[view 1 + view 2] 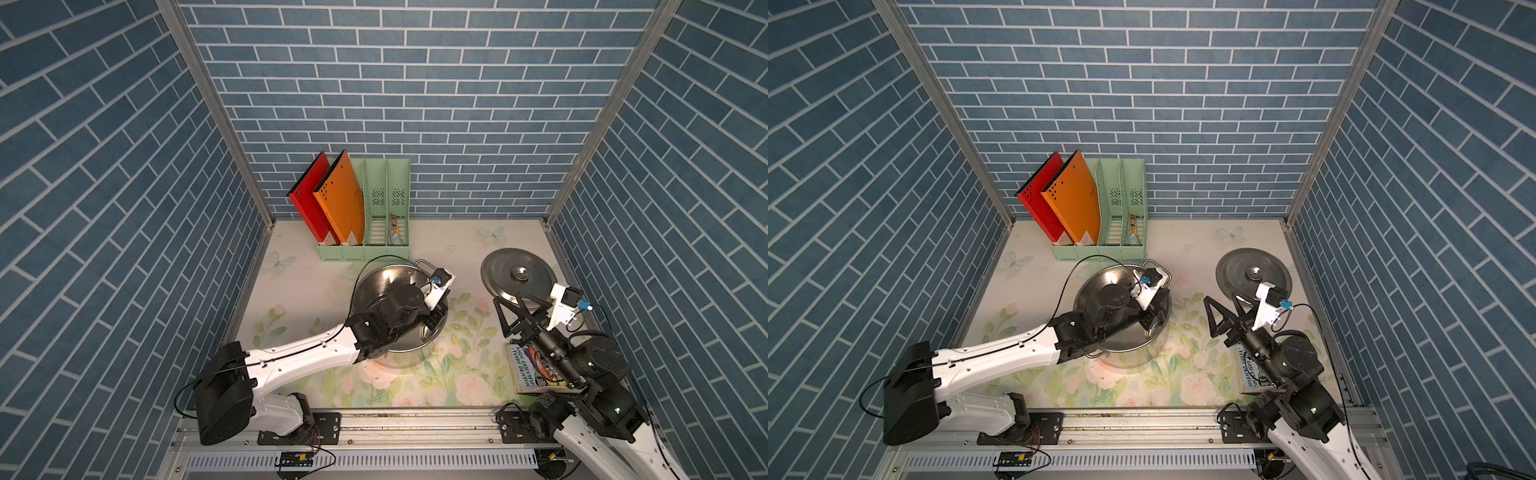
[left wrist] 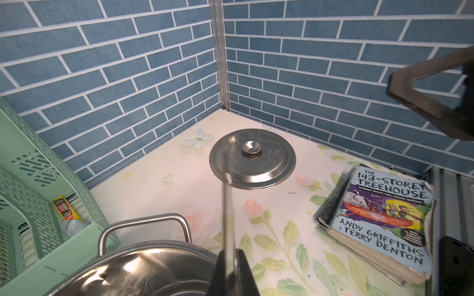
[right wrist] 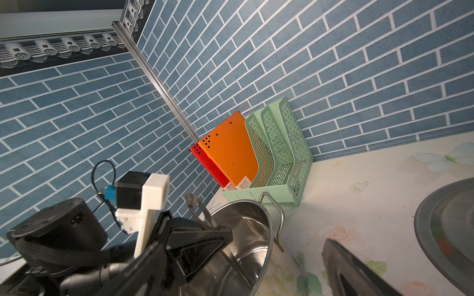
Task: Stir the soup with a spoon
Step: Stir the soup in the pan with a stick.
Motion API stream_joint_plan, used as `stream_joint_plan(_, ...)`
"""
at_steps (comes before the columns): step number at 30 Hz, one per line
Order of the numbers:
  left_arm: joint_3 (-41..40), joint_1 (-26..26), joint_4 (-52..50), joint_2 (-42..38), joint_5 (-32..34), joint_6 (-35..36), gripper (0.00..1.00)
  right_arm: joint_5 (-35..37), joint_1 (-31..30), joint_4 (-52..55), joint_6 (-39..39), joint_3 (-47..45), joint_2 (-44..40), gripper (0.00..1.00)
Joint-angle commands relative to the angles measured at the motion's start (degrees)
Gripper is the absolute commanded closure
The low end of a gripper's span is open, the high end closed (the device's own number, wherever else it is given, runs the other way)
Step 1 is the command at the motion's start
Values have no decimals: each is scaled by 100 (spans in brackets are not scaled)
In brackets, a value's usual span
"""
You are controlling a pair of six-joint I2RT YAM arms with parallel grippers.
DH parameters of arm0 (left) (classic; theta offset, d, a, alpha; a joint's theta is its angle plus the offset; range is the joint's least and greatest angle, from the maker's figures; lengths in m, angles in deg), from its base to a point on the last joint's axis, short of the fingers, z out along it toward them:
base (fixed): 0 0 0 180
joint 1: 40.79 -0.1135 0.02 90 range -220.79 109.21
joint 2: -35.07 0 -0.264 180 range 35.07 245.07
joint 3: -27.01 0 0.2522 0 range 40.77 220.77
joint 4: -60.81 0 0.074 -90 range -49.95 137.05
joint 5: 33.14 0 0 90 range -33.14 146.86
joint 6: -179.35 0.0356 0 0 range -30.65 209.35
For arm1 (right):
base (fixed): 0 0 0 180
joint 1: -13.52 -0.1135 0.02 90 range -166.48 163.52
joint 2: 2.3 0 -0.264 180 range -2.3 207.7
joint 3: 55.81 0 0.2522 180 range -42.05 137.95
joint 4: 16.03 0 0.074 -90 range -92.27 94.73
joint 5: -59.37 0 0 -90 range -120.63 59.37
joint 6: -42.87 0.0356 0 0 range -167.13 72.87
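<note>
My left gripper (image 1: 434, 319) (image 2: 230, 252) hangs over the right side of the open steel pot (image 1: 374, 279) (image 1: 1100, 279), shut on the spoon (image 2: 227, 205). The slim grey handle sticks up out of the jaws. In the right wrist view the handle's holed end (image 3: 191, 201) rises above the left gripper's fingers, and the shaft slants down inside the pot (image 3: 252, 225). The soup is out of view; what shows of the pot's inside is bare shiny steel. My right gripper (image 1: 510, 298) (image 1: 1221, 297) stands open and empty to the right of the pot, just in front of the lid.
The steel lid (image 1: 517, 274) (image 2: 252, 159) lies flat at the back right. A paperback book (image 1: 536, 370) (image 2: 379, 217) lies under the right arm. A green file rack (image 1: 374, 232) with red and orange folders stands against the back wall, close behind the pot.
</note>
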Motion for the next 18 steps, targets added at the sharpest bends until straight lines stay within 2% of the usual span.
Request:
stream_joint_plan(1, -307, 97, -497, -486, 378, -102, 100, -104, -24, -311, 85, -93, 71, 0)
stream_joint_plan(5, -732, 112, -968, -1154, 707, -391, 100, -126, -24, -410, 107, -164, 91, 0)
stream_joint_plan(10, -1012, -9, -1753, -1642, 1574, -713, 100, -168, -21, -537, 124, -214, 151, 0)
stream_joint_plan(14, -1088, -495, -1976, -1752, 1847, -1028, 100, -227, -25, -555, 142, -200, 191, 0)
stream_joint_plan(18, -1087, -1158, -1807, -1769, 1801, -1058, 100, -207, -18, -481, 154, -169, 138, 0)
